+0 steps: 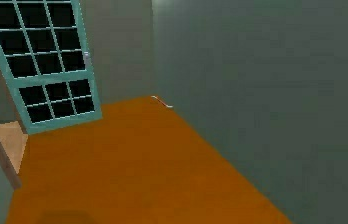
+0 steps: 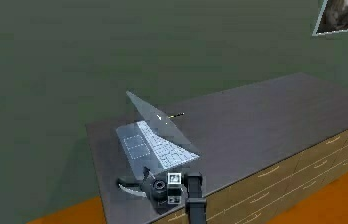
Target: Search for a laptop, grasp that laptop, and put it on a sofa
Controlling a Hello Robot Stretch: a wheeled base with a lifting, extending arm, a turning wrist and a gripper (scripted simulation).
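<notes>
laptop (image 2: 154,143): lay opened on the grey top, at the end toward the arm side view's left, nearer the back edge; pale keyboard facing up, lid tilted back.
grey top (image 2: 272,105): capped a long cabinet set against a dark green wall, running toward the arm side view's right.
drawer fronts (image 2: 307,172): light wood with small handles, just under the grey top.
gripper (image 2: 132,186): sat low in the arm side view, at the cabinet's left end, just below the laptop in the picture; over, beside or touching could not be told.
grip: could not be told whether spread or pressed together, nor whether anything was held, with the laptop lying right behind the fingers.
arm (image 2: 195,205): rose as a dark bar from the bottom edge, white marker squares (image 2: 172,180) at its far end.
wall picture (image 2: 340,15): hung in the arm side view's top right corner.
ahead: teal-framed door (image 1: 47,60) with dark panes at the forward view's left, orange floor (image 1: 132,160), grey-green wall (image 1: 262,90) at the right.
</notes>
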